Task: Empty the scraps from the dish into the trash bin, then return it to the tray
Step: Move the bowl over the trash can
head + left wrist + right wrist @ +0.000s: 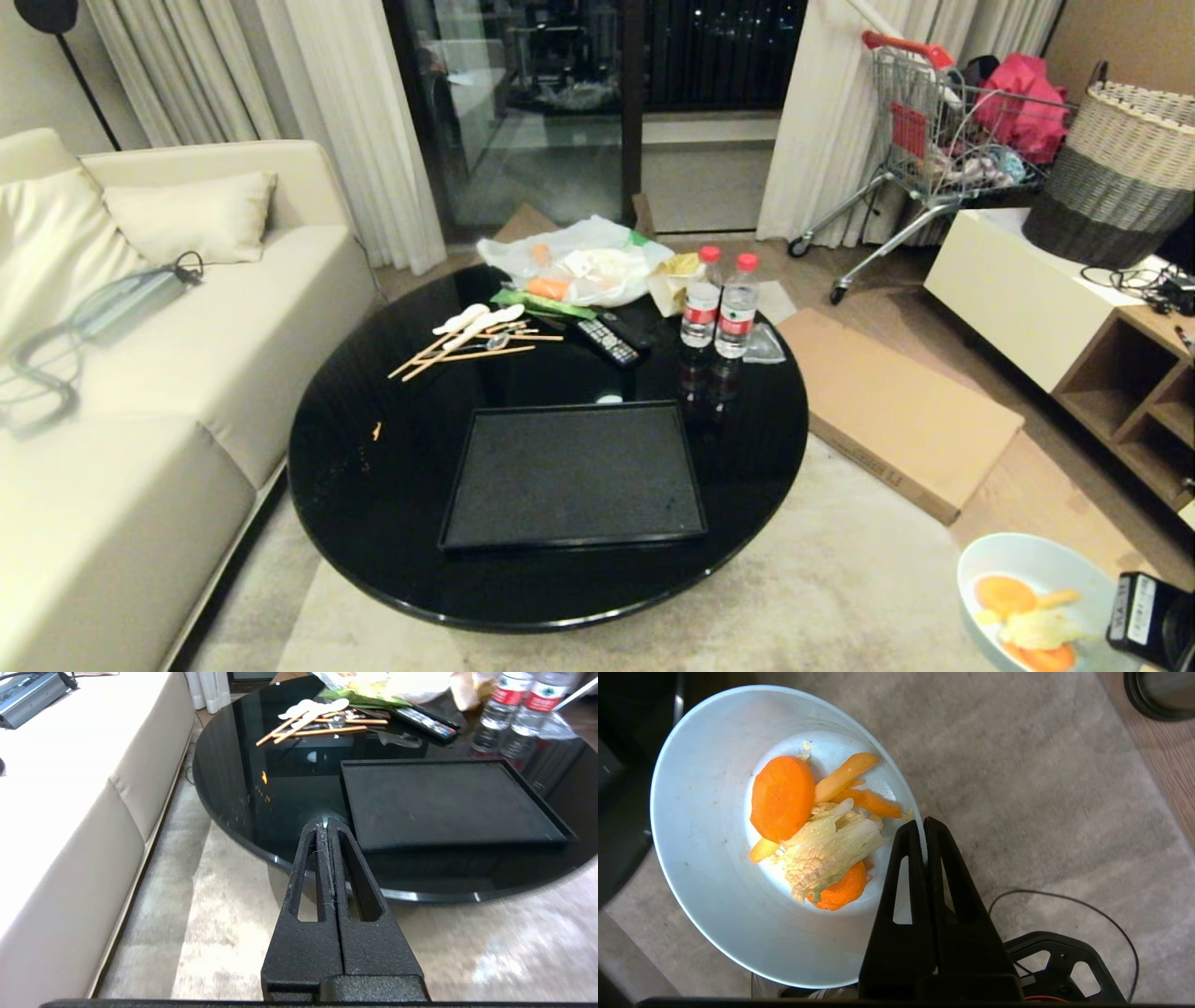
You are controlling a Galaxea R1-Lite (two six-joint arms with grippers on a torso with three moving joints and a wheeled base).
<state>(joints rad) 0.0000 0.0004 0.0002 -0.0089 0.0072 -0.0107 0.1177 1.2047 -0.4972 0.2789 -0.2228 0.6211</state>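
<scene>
The dish (1018, 565), a pale blue-white bowl, hangs over the carpet to the right of the table, a little tilted. My right gripper (923, 826) is shut on the dish (705, 858) at its rim, one finger inside and one outside. The scraps (817, 830), orange carrot slices and a pale cabbage leaf, lie in its bottom. The black tray (571, 476) sits with nothing on it at the near side of the round black table (373, 485). On the wooden floor a round black-ringed thing, apparently the trash bin (1157, 695), is mostly cut off. My left gripper (325, 822) hovers shut and holds nothing by the table's near edge.
Chopsticks and spoons (471, 338), a remote (607, 342), two water bottles (721, 303) and a plastic bag (579, 266) crowd the table's far side. A sofa (140, 392) stands left, flat cardboard (896, 411) and a cabinet (1027, 289) right. A cable (1073, 903) crosses the carpet.
</scene>
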